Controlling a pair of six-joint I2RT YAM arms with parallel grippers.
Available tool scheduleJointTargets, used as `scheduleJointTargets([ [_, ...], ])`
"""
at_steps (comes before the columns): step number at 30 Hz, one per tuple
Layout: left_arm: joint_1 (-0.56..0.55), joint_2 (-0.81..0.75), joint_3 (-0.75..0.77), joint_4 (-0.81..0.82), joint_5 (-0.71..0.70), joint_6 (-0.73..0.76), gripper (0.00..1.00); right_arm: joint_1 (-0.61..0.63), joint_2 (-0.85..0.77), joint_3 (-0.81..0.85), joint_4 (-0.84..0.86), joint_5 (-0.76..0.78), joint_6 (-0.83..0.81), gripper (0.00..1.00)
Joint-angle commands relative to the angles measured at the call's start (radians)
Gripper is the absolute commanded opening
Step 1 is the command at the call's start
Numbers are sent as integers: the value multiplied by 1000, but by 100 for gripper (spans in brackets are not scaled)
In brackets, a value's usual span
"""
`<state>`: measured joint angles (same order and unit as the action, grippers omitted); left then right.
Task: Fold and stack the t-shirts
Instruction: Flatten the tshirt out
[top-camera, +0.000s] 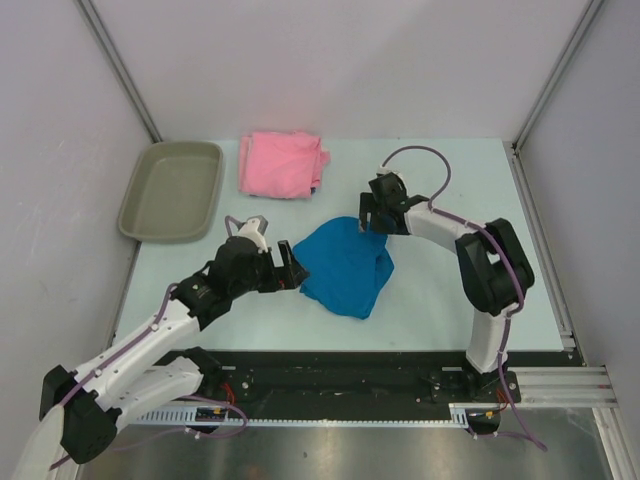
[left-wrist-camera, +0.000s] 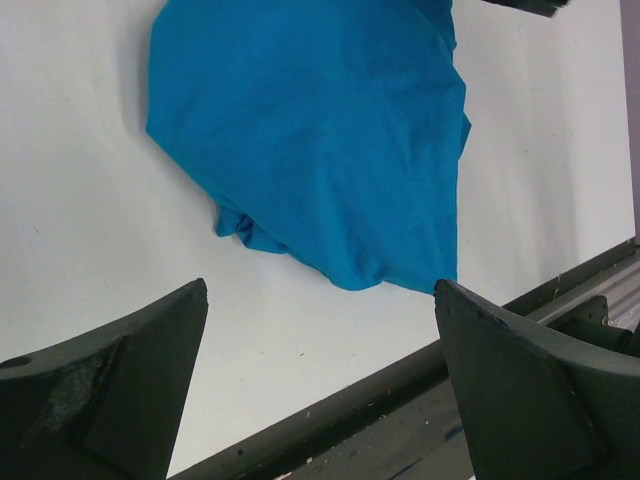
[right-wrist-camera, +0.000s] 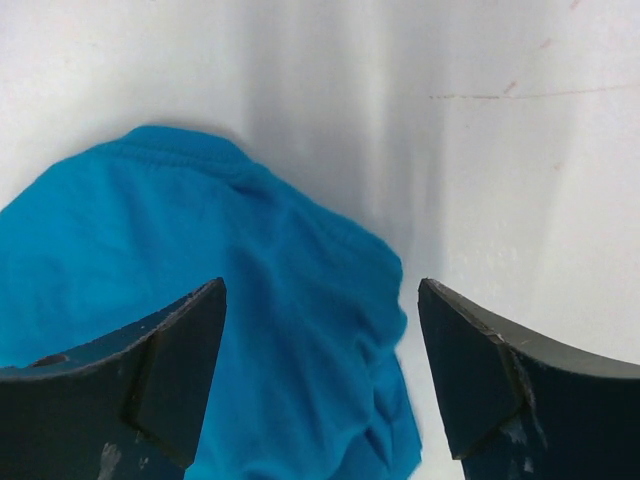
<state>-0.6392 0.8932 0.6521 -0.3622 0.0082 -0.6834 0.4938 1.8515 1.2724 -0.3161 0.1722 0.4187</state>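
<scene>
Blue shirt: centre, crumpled; soft, limp, light.
Pink shirt: folded, 11 o'clock.
Left gripper: open, 9 o'clock.
Right gripper: open astride 1 o'clock edge, seemingly not pinching.
Hold: that edge.

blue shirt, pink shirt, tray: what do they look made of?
Blue t-shirt: soft matte knit cloth; it slumps in wrinkles, with a stitched hem in the right wrist view. Pink t-shirt: likely similar matte cloth, folded with soft creases. Tray: probably moulded plastic, grey-beige, smooth, with a rounded rim.
</scene>
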Motion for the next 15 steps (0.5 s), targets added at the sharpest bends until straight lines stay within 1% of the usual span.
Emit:
scheduleJointTargets([
  [1,-5,-20,-17,52,22,-22,100,0,87,105,15,-5,6,79],
  [4,-5,-11,-17,48,23,-16,100,9,123,120,8,12,14,52],
  [5,-5,-10,-19,46,19,-13,100,14,126,130,3,27,14,29],
  [6,-5,-11,-19,42,15,-10,100,18,121,134,-4,45,6,16],
  [7,-5,-13,-19,39,10,-10,100,34,112,139,-8,103,2,0],
  [9,-5,-20,-28,48,16,-7,100,58,50,153,4,171,-46,0],
  [10,-5,-23,-31,48,16,-11,100,74,14,156,17,243,-69,0],
  [12,-5,-27,-37,55,16,-15,100,121,-43,221,8,303,-109,0],
  [13,-4,-28,-39,52,15,-19,100,138,-110,254,0,331,-156,0],
  [14,-5,-30,-40,54,16,-19,100,182,-144,293,-3,349,-181,0],
  [15,-5,-31,-42,54,18,-24,100,208,-184,364,-3,365,-211,0],
])
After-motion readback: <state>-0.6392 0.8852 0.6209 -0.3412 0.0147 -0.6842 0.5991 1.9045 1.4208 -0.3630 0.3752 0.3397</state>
